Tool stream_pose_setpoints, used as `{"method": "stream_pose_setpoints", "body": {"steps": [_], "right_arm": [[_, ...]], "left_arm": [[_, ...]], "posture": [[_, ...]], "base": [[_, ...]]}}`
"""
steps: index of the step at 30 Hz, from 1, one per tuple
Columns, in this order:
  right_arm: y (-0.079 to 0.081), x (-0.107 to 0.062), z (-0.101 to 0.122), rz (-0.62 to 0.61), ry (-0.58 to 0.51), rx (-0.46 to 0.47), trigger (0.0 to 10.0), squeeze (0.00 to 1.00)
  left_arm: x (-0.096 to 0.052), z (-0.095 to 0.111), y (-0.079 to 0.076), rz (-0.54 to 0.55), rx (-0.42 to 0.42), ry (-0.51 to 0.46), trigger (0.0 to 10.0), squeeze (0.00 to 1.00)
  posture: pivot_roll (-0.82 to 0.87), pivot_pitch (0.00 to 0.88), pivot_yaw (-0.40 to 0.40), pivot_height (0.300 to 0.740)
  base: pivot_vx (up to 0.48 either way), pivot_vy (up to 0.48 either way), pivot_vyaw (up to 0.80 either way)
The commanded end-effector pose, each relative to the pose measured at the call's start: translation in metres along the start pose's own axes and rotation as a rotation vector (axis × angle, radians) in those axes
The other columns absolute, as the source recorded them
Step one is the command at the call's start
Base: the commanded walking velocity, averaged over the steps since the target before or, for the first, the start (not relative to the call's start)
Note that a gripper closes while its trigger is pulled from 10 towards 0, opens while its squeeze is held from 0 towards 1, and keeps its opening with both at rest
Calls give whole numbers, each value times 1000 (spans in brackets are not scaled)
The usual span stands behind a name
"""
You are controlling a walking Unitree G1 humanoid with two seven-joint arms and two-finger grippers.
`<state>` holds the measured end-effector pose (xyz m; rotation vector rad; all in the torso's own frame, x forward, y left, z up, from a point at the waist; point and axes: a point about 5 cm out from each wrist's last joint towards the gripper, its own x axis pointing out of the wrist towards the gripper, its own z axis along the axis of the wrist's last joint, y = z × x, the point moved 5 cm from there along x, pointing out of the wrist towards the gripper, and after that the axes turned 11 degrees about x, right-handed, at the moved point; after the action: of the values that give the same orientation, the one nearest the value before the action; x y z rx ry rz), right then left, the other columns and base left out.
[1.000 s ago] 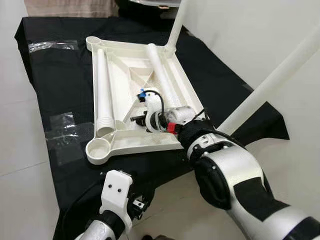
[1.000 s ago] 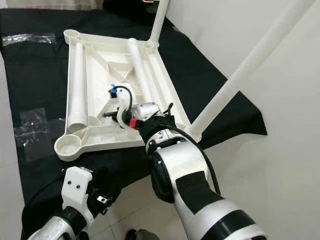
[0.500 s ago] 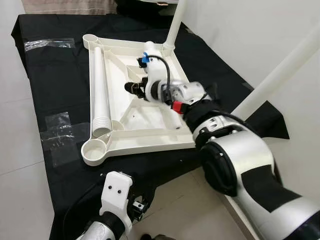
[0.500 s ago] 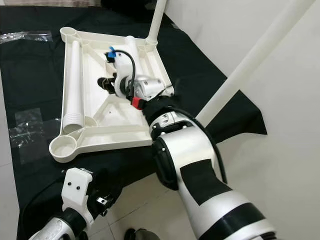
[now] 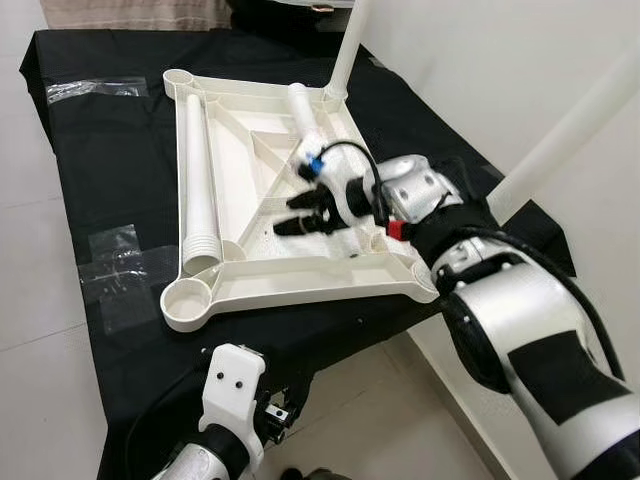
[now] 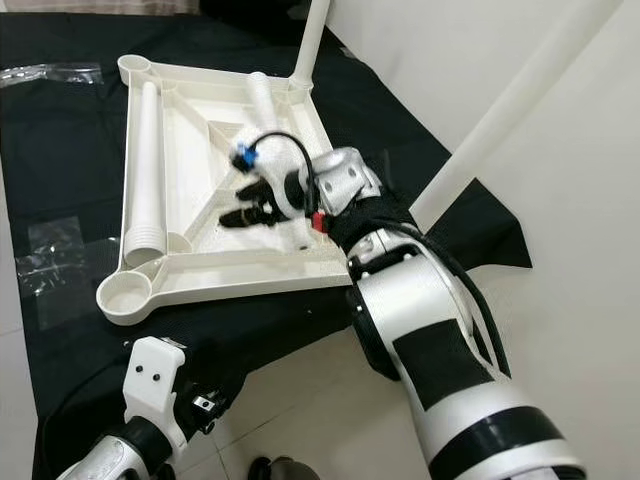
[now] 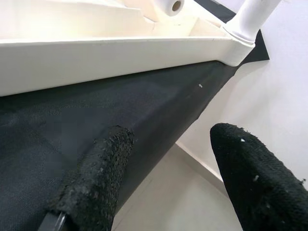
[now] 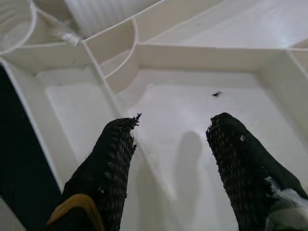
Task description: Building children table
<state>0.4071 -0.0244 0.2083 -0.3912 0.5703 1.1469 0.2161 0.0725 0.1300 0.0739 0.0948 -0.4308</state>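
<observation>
The white plastic tabletop [image 5: 300, 275] lies upside down on a black cloth [image 5: 110, 180] spread over a raised table, its ribbed underside facing up. The right pincer [image 5: 300, 213] hovers just above the middle of that underside, over a flat triangular panel between the raised ribs. Its two black fingers [image 8: 110, 163] are spread apart with nothing between them; they look rough and woven, like coarse fabric, and the smooth panel under them shows their soft shadow.

One loose leg [image 5: 200, 180], a long white tube with a ridged, threaded end, lies along the tabletop's left edge, its ridged end next to the round empty corner socket [image 5: 190, 300] nearest the robot. A second loose leg [image 5: 303, 110] lies inside the tabletop near its far right corner, beyond the right pincer. Two more legs stand upright in the right-hand corners: one [image 5: 350, 45] at the far corner, one [image 5: 570, 130] at the near corner, beside the robot's silver right arm.

The left pincer [image 7: 168, 178] hangs low, below the tabletop's near edge, by the hem of the cloth. Its fuzzy black fingers [image 7: 96, 178] are apart and empty. Crumpled clear plastic [image 5: 115, 270] lies on the cloth to the left of the tabletop.
</observation>
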Motion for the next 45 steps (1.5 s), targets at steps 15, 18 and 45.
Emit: {"method": "stream_pose_setpoints", "body": {"steps": [15,18,45], "right_arm": [[23,16,-17,132,191,-238,10000,0],[24,19,-19,124,210,-258,10000,0],[15,25,-46,57,350,-461,0,0]], "left_arm": [[-1,-4,-4,-15,-12,21,10000,0],[-1,-4,-4,-14,-13,20,10000,0],[1,-3,-4,-10,-17,17,10000,0]], "posture": [[29,168,-252,740],[29,168,-252,740],[23,180,-256,740]], "base": [[0,0,0],[0,0,0],[0,0,0]]}}
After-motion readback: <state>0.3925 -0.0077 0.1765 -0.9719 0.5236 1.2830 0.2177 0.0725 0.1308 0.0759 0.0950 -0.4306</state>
